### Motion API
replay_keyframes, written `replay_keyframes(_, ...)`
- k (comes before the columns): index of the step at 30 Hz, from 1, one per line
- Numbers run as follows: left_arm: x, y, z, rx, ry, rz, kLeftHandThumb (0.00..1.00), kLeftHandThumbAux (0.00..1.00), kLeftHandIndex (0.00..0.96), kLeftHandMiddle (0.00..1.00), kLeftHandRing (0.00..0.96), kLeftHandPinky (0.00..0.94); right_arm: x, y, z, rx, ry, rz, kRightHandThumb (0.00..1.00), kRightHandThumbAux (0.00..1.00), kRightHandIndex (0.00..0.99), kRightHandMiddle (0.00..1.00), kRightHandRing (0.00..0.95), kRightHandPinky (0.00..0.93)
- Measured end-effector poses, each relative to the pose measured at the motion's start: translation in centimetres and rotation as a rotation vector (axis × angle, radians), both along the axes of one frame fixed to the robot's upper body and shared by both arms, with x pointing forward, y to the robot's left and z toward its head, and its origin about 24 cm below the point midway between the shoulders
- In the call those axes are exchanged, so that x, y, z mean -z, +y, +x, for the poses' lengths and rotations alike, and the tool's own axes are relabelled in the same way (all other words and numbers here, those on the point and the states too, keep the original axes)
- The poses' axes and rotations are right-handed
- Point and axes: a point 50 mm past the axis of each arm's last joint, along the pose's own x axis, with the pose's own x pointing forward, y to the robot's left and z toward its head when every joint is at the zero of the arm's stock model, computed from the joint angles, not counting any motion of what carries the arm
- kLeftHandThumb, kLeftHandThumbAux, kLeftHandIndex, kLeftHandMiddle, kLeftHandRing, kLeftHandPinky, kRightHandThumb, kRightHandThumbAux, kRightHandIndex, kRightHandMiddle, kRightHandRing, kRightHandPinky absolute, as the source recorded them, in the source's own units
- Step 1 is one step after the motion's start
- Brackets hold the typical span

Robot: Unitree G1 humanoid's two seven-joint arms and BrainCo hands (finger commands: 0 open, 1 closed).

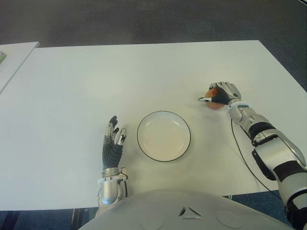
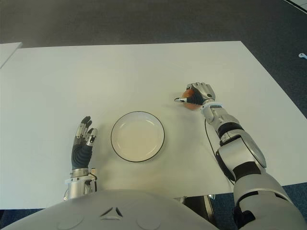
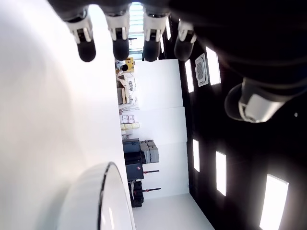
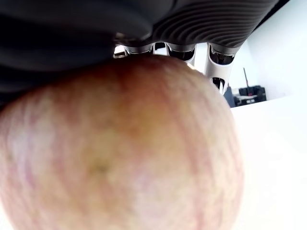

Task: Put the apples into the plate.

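**Apple clasped in the right robot hand, plate bare**

A reddish apple [image 1: 211, 97] sits inside the right robot hand [image 1: 219, 94], whose fingers [image 4: 218, 60] curl over the top of the fruit; in the right wrist view the apple fills the palm. This hand shows over the white desk [image 1: 144, 72], on the far right side of the plate [image 1: 163, 136]. The white, dark-rimmed plate holds nothing and lies between the two hands. The left robot hand [image 1: 113, 143] shows just beside the plate's left edge, fingers [image 3: 86, 45] straight and spread, holding nothing.
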Motion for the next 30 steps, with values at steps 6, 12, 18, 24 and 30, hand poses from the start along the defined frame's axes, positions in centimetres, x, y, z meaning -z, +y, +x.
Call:
replay_keyframes(6, 0.0, 0.0, 0.0, 0.001, 0.001, -0.001, 0.013, 0.393, 0.0, 0.0, 0.0, 0.007, 0.0, 0.0, -0.1, -0.006, -0.005, 0.004, 0.73, 0.71, 0.442, 0.844, 0.768, 0.329)
replay_keyframes(12, 0.0, 0.1, 0.0, 0.004, 0.001, 0.001, 0.018, 0.385, 0.0, 0.0, 0.0, 0.009, -0.6, -0.1, 0.1, -0.032, -0.018, 0.026, 0.732, 0.709, 0.442, 0.849, 0.766, 0.27)
replay_keyframes(18, 0.0, 0.1, 0.0, 0.004, 0.001, 0.001, 0.028, 0.381, 0.0, 0.0, 0.0, 0.009, -1.4, -0.1, 0.3, -0.072, -0.013, 0.058, 0.734, 0.709, 0.441, 0.86, 0.795, 0.522)
replay_keyframes(24, 0.1, 0.0, 0.1, 0.005, 0.002, 0.001, 0.033, 0.376, 0.0, 0.0, 0.0, 0.009, -1.8, 0.1, 0.1, -0.119, -0.022, 0.07, 0.736, 0.709, 0.441, 0.861, 0.813, 0.688)
replay_keyframes(30, 0.1, -0.1, 0.1, 0.008, 0.002, 0.006, 0.041, 0.371, 0.0, 0.0, 0.0, 0.004, -2.1, 0.4, 0.1, -0.165, -0.037, 0.065, 0.739, 0.709, 0.441, 0.86, 0.827, 0.799)
